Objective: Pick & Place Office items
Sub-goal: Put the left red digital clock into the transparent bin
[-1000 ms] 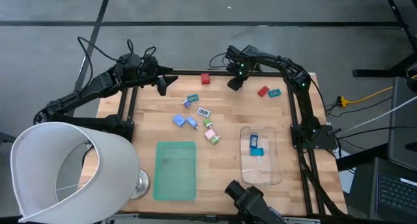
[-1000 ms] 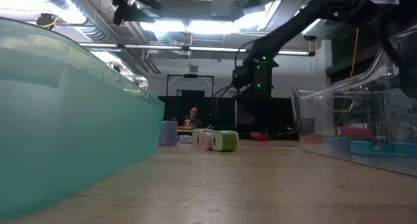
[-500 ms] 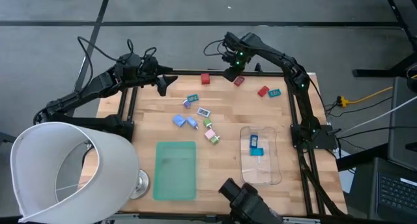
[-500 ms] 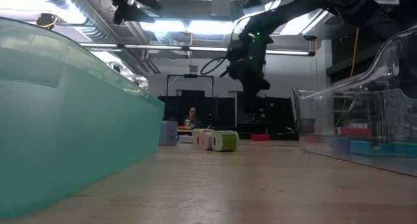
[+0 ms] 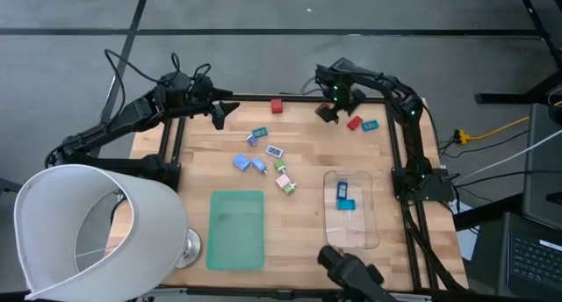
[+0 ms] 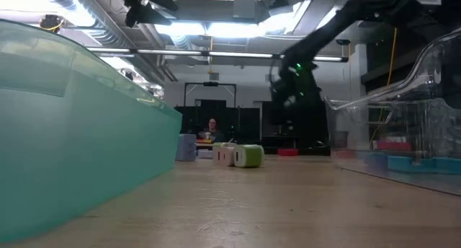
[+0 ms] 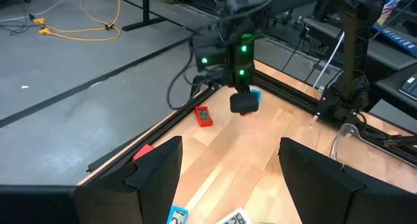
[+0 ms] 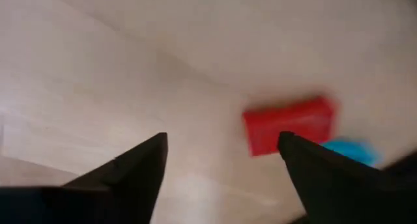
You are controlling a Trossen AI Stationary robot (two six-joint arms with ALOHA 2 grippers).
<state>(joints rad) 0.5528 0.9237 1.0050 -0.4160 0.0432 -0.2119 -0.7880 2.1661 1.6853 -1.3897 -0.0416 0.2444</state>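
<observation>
On the table's right, the clear tray (image 5: pixel 351 216) holds two blue items (image 5: pixel 343 197); roughly ten pieces (image 5: pixel 268 154) lie loose on the wood. Right gripper (image 5: pixel 328 114) hangs spread and empty near a red piece (image 5: pixel 354 123); left gripper (image 5: pixel 217 116) is parted, holding nothing.

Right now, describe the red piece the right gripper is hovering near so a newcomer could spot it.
Go to the wooden table's far right corner, beside the right gripper. Two pieces lie there close together: pick the red piece, not the blue piece next to it on the edge side.

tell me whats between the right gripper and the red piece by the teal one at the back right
Nothing: the high view shows bare wood between the open right gripper and the red piece; the teal piece lies beyond it.
</observation>
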